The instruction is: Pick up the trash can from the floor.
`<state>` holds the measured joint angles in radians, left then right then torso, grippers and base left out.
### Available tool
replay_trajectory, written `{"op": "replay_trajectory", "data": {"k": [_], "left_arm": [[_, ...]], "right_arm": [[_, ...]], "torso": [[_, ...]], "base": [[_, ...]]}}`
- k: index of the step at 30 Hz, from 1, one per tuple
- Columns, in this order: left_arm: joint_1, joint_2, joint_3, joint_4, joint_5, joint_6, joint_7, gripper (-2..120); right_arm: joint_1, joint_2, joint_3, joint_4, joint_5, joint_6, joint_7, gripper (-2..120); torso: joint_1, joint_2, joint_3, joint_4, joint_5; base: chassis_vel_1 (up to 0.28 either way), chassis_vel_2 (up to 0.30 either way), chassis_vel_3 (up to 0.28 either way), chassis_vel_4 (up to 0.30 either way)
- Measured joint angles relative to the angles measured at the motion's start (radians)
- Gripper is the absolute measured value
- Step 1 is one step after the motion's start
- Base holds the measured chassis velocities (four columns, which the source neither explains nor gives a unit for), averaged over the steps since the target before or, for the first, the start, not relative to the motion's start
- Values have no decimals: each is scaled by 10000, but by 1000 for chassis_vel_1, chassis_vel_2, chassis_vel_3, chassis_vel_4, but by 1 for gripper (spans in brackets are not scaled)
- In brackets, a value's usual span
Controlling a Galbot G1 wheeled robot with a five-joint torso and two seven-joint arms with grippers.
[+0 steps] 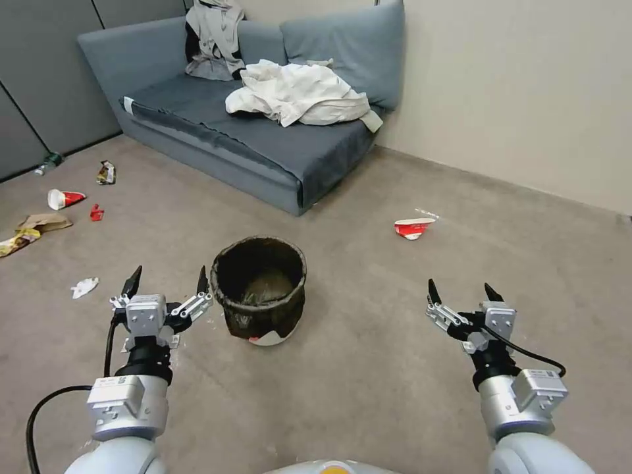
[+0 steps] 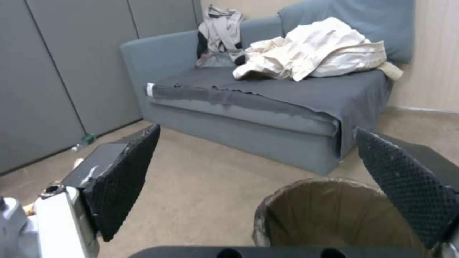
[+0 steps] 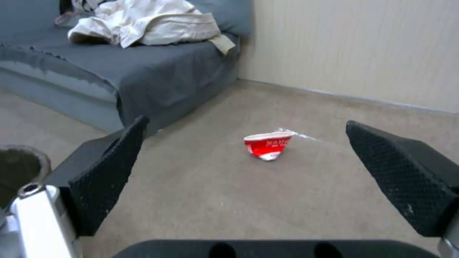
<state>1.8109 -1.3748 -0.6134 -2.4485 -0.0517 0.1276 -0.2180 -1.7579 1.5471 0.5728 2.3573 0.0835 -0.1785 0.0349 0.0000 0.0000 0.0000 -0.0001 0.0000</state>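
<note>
The trash can (image 1: 260,289) stands upright on the floor (image 1: 368,368), a small white bin with a crinkled dark bag folded over its rim and a red mark at the base. My left gripper (image 1: 168,278) hangs open just to its left, one fingertip close to the rim. In the left wrist view the trash can (image 2: 335,215) opens between the spread fingers (image 2: 122,179), nearer the one on the can's side. Well to the can's right my right gripper (image 1: 462,289) is held open above bare carpet; its wrist view catches the can's rim (image 3: 21,168) at the edge.
A grey sofa (image 1: 263,125) with heaped clothes (image 1: 299,95) stands behind the can against the wall. A crushed red-and-white cup (image 1: 413,228) lies ahead of the right gripper, and it appears as the cup (image 3: 266,144) in that wrist view. Several scraps of litter (image 1: 62,197) are scattered far left.
</note>
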Motion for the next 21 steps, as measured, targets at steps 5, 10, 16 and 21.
{"op": "replay_trajectory", "data": {"k": [5,10,16,21], "left_arm": [[-309,318,-11,198,-496,415,-40,100],[-1100,1062,3,652,-1989,1367,-298,100],[-2706,2151,144,1975,-3637,2279,-886,100],[-3696,2680,482,2742,-5031,3009,-1222,100]], "right_arm": [[9,-69,-15,-42,43,53,1,100],[30,-279,14,-126,147,45,56,100],[-2,-466,11,-308,191,-11,94,100],[30,-603,0,-531,192,-60,110,100]], "torso": [[1,0,1,2,0],[-1,0,0,0,-2],[0,0,0,0,0],[0,0,1,0,0]], "base": [[-67,91,79,-71],[0,0,0,0],[0,0,0,0],[0,0,0,0]]}}
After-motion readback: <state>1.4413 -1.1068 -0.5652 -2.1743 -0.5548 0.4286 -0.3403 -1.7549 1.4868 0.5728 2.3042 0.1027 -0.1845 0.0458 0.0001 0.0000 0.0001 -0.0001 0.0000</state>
